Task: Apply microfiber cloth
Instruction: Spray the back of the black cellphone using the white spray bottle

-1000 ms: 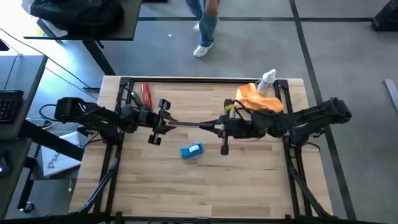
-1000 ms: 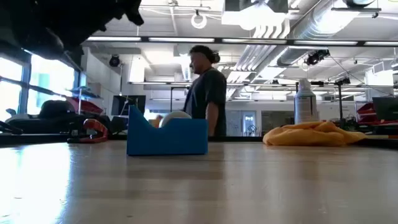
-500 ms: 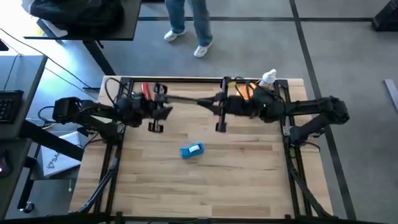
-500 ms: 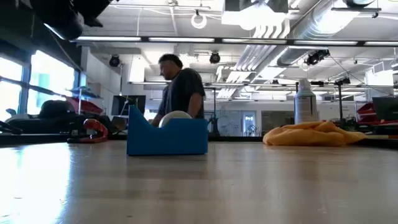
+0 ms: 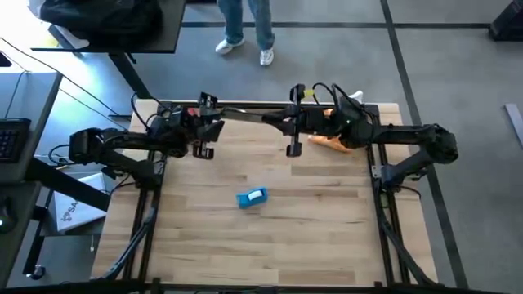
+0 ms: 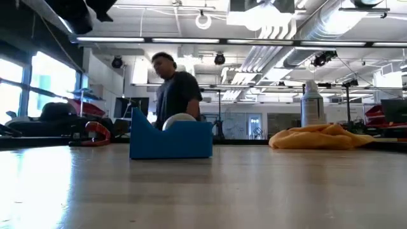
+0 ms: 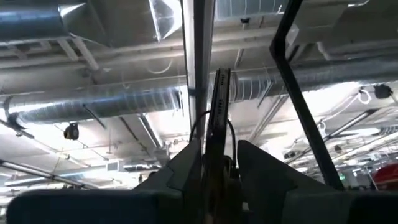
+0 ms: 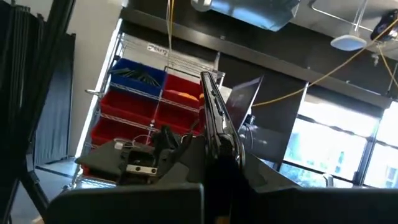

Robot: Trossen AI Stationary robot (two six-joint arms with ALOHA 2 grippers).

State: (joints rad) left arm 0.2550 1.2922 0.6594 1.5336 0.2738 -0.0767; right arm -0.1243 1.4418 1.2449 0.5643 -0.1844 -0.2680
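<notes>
A black phone (image 5: pixel 249 116) hangs edge-on high over the table's far edge, between my two grippers. My left gripper (image 5: pixel 219 114) is shut on its left end, my right gripper (image 5: pixel 278 121) on its right end. Each wrist view shows the phone as a thin dark edge (image 7: pixel 219 118) (image 8: pixel 214 121) rising between the fingers. The orange microfiber cloth (image 6: pixel 321 137) lies bunched on the table at the far right. In the high view my right arm partly covers the cloth (image 5: pixel 337 140). No gripper touches it. My left gripper pinches the phone's left end (image 7: pixel 217 155) between its two fingers (image 7: pixel 186 168), one on each flat face. The fingers come from the table's left and slant upward. The phone is lifted clear. My right gripper pinches the phone's right end (image 8: pixel 216 146) between its two fingers (image 8: pixel 239 155), coming from the table's right and slanting upward. The phone is clear of the table, bridging the two grippers edge-up.
A blue block holding a white roll (image 5: pixel 252 198) (image 6: pixel 170 137) stands mid-table. A white spray bottle (image 6: pixel 311 105) stands behind the cloth. A red tool (image 6: pixel 95 132) lies at the far left. A person (image 5: pixel 245 28) (image 6: pixel 175 95) walks beyond the far edge.
Both grippers, still shut on the phone, have carried it from above the table's middle toward the far edge and upward. In the low view the arms have risen almost out of the top. The person beyond the table has walked leftward.
</notes>
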